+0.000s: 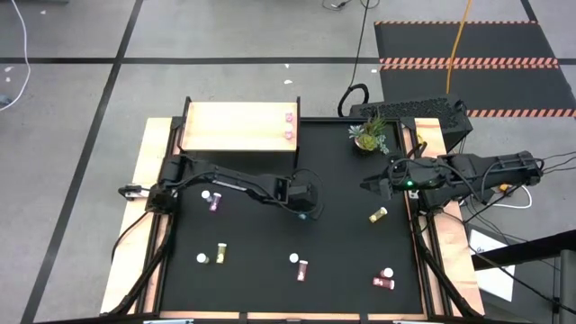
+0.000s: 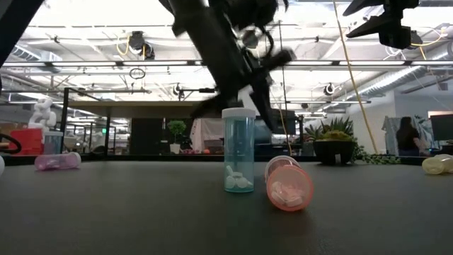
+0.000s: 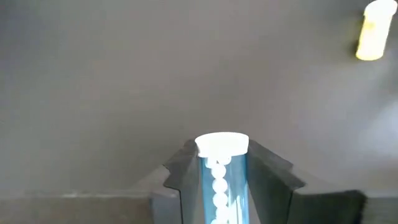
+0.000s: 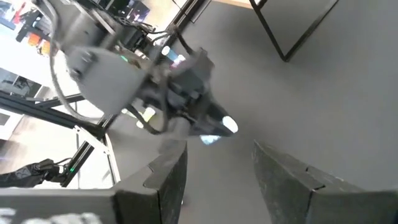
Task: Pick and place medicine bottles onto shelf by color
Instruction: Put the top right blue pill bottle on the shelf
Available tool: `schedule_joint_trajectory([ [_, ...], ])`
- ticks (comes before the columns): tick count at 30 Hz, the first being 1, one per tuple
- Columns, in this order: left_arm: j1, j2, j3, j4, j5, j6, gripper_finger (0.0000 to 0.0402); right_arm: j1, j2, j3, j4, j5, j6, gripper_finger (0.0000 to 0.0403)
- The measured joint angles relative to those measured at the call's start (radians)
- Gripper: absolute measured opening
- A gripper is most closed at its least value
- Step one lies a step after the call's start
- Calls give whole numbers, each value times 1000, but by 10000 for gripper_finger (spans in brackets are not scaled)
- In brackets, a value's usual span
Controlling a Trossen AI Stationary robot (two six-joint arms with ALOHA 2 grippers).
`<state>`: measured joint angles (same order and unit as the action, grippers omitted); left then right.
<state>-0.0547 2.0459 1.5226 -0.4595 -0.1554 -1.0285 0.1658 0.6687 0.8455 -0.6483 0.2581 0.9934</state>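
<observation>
blue-teal translucent bottle (image 3: 222,180) with white cap and white pills is held in the air between the left gripper fingers; another blue bottle stands upright mid-mat, a pink bottle (image 2: 288,187) lying beside it; right gripper (image 4: 217,171) hangs spread, empty, near the potted plant (image 1: 369,135).

No text, label, brand or number could be read in any view. The medicine bottles (image 1: 379,214) carried no legible label, and the blue bottle (image 2: 238,160) standing on the bench (image 2: 141,212) showed only the pills inside. The only sign-like marking was the red-and-white hazard striping (image 1: 468,62) on the floor mat, which bore no words.
</observation>
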Motion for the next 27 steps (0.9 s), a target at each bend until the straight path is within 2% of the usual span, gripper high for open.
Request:
schedule_joint_trajectory([
  [4, -3, -105, 1, -29, -42, 16, 121, 0, -6, 0, 0, 1, -26, 173],
  [8, -15, -223, 1, -52, -126, 58, 121, 0, -5, 0, 2, 2, -52, 173],
  [16, 19, -421, 2, -71, -315, 246, 122, 0, -6, 0, 87, 7, -168, 173],
  [24, 163, -492, 1, -61, -329, 504, 122, -1, -6, 0, 185, 39, -304, 173],
  [27, 234, -497, 2, -35, -328, 606, 122, -1, -6, 0, 213, 88, -392, 173],
])
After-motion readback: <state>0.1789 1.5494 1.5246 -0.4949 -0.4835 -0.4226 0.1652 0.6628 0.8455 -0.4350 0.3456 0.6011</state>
